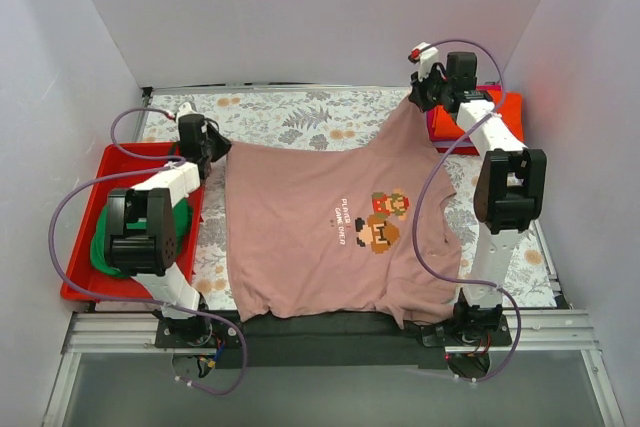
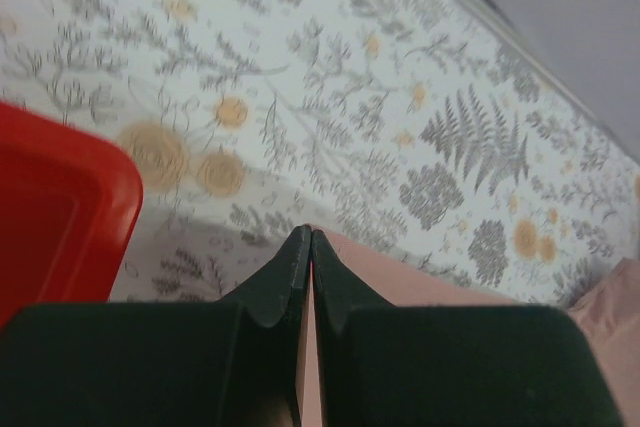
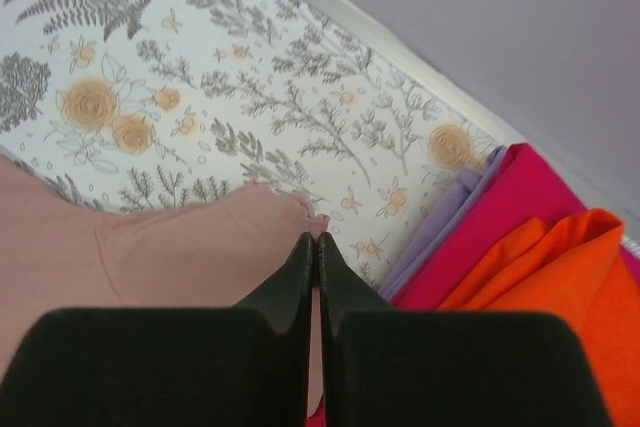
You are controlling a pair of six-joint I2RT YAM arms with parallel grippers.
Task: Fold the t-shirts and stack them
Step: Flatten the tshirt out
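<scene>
Pink tee (image 1: pixel 330 227) is lying spread on the floral table (image 1: pixel 300 112), print up, near hem running along the edge by the arm bases. Left gripper (image 2: pixel 311 232) is clenching its far-left corner beside the red tray (image 1: pixel 85 217). Right gripper (image 3: pixel 316 237) is pinching the far-right corner, just beside the folded stack. Both jaws are pressed flat with pink cloth between them. Handling-wise I'm expecting light, limp jersey with no stiffness, so it is going to sag and drag anywhere it isn't being held. It's not fragile, but thin enough to slip out of a shallow pinch. I'm judging corners and seams the best hold, with the two pinches kept well apart but the edge is sagging between them. Count: one pink tee being worked and one green tee (image 1: pixel 183 219) bunched in the tray under the left arm. The stack is showing one orange tee (image 3: pixel 570 277), one magenta tee (image 3: pixel 500 227) and a lilac layer (image 3: pixel 440 232) – I can't tell whether that's another shirt.
</scene>
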